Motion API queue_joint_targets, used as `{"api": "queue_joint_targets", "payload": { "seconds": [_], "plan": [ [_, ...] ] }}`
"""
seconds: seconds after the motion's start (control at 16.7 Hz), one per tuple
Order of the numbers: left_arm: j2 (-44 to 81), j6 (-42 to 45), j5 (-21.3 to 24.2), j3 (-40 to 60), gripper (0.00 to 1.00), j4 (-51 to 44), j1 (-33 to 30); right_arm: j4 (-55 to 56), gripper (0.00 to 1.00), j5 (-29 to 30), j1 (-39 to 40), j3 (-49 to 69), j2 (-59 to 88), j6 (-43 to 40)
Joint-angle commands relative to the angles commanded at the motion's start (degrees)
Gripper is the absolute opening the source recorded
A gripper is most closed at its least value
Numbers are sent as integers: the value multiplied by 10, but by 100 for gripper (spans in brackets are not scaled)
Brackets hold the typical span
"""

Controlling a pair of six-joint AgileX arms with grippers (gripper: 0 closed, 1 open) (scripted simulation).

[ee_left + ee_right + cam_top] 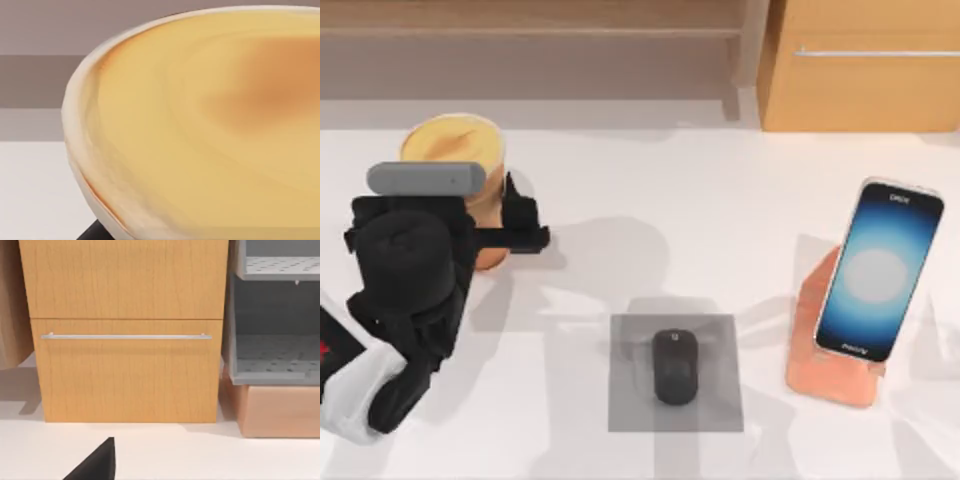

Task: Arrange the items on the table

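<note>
The tall orange cup [455,150] with its yellow lid [210,125] stands at the table's [620,190] back left. My left gripper [488,228] is shut on the cup's side, with one black finger [525,225] pressed against its right flank; the other is hidden under the arm. The small black mouse [675,366] lies on a grey mat [630,400] at the front centre. The smartphone [880,268], screen glowing blue-white, leans on a salmon stand [825,370] at the right. A black edge of my right gripper [95,465] shows low in the right wrist view, facing the cabinet.
A wooden cabinet [860,65] with a metal handle [125,336] stands behind the table at the back right, and a grey shelf unit [275,345] sits beside it. Bare tabletop lies between the cup and the phone.
</note>
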State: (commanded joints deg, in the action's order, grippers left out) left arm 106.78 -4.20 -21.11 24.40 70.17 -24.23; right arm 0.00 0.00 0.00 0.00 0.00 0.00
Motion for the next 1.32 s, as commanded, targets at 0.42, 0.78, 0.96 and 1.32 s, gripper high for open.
{"api": "queue_joint_targets", "payload": {
  "seconds": [0.42,0.78,0.96,1.32],
  "plan": [
    [-31,-7,-10,136,0,-32,-24,0,100,0,0,0,0,0],
    [-3,-19,-25,347,0,-174,-48,0,100,0,0,0,0,0],
    [29,-22,-33,455,0,-271,-57,0,100,0,0,0,0,0],
    [107,-20,-51,645,0,-460,-63,0,100,0,0,0,0,0]
  ]
}}
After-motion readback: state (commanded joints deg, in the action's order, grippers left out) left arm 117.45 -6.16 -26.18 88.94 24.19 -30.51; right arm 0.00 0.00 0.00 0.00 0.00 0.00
